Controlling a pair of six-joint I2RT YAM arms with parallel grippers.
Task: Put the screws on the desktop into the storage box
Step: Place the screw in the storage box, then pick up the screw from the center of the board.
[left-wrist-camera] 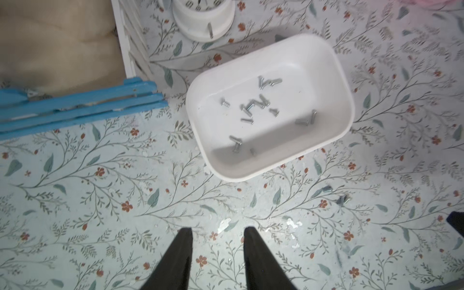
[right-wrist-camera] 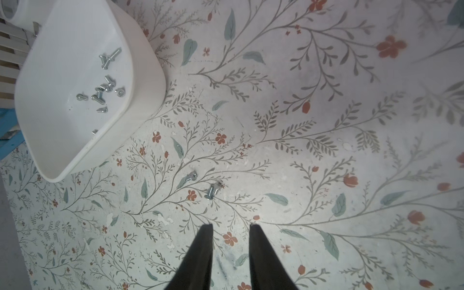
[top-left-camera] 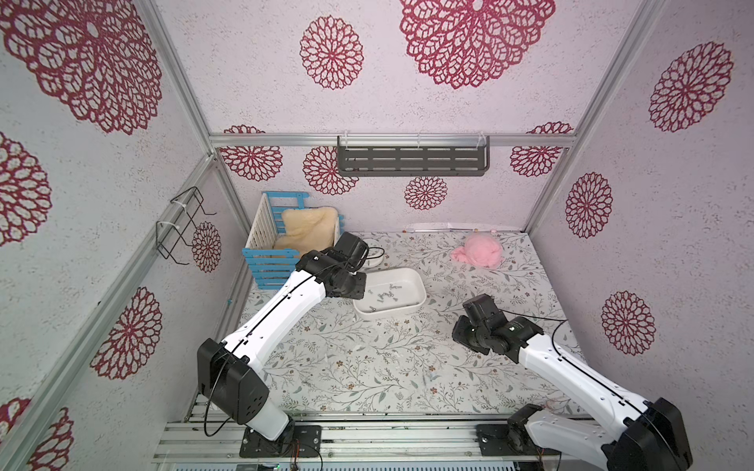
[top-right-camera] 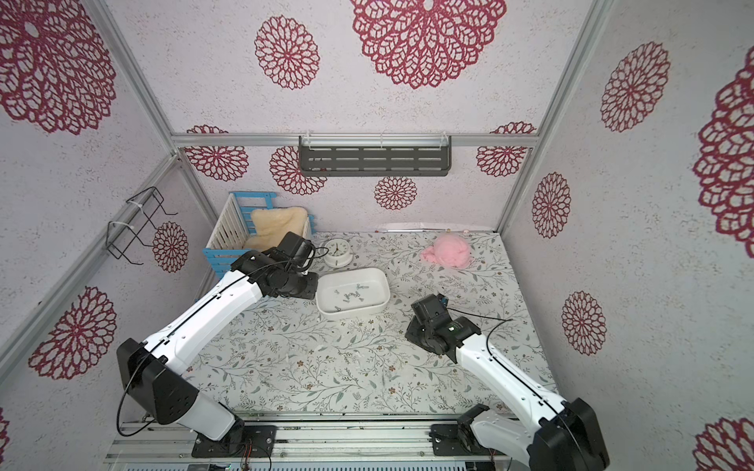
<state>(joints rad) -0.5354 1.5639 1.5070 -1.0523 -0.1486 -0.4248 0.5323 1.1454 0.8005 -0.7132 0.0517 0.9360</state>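
The white storage box [top-left-camera: 392, 312] [top-right-camera: 354, 311] sits slanted on the floral desktop [top-left-camera: 367, 367]. Several silver screws [left-wrist-camera: 253, 105] [right-wrist-camera: 105, 88] lie scattered on its floor. Three more screws lie on the desktop just off one corner of the box, two of them side by side. My left gripper [left-wrist-camera: 218, 229] is open and empty above bare desktop, with the box ahead of its tips. My right gripper [right-wrist-camera: 231, 226] is open with a narrower gap and nothing between the jaws. It hovers a short way from the three loose screws.
A blue-and-white slatted crate [top-left-camera: 277, 244] holding a cream cushion stands at the back left. A round white clock [top-right-camera: 336, 252] sits behind the box. A pink cloth [top-left-camera: 479, 250] lies at the back right. A grey shelf [top-left-camera: 412, 159] and a wire rack [top-left-camera: 183, 224] hang on the walls.
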